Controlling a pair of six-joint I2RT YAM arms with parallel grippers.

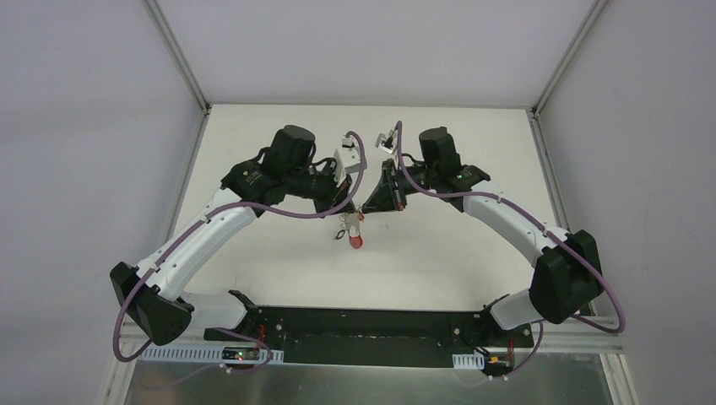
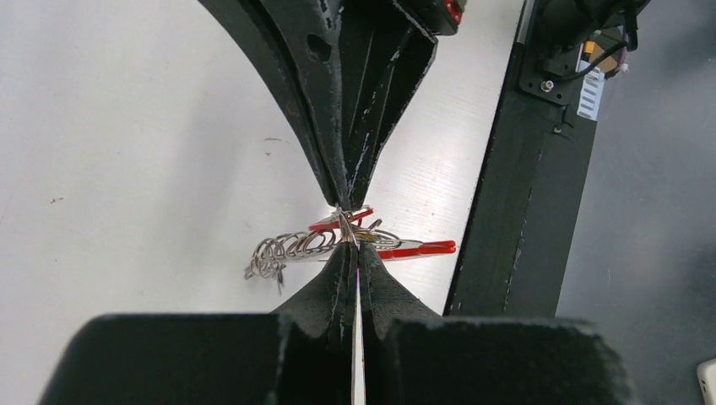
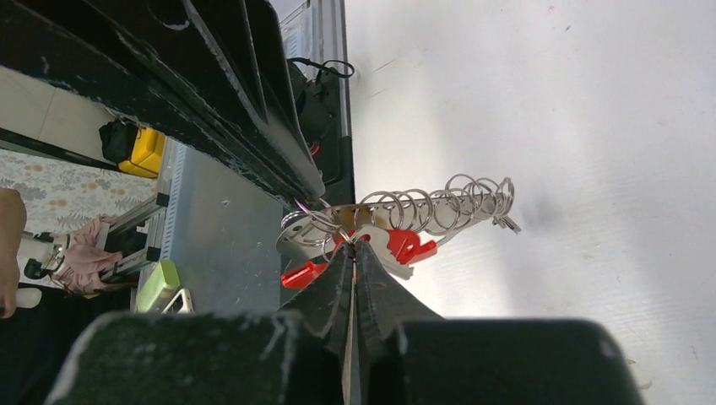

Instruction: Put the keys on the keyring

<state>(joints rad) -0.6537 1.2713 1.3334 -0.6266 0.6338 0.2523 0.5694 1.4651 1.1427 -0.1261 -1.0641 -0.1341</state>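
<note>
Both grippers meet tip to tip above the middle of the table. My left gripper point(image 2: 350, 245) is shut on thin grey wire of the keyring point(image 2: 359, 229). A coiled chain of small metal rings point(image 2: 287, 249) trails off to the left of it. My right gripper point(image 3: 353, 246) is shut at a silver key with a red head point(image 3: 409, 245), and a second red piece point(image 3: 304, 274) pokes out on the other side. From above, the left gripper point(image 1: 352, 205) and the right gripper point(image 1: 366, 207) touch, and the bunch with its red part point(image 1: 356, 242) hangs below them.
The white table point(image 1: 456, 253) stretches all round the arms, between grey walls. The black base rail point(image 1: 371, 325) runs along the near edge. The purple cables point(image 1: 295, 215) loop over both arms.
</note>
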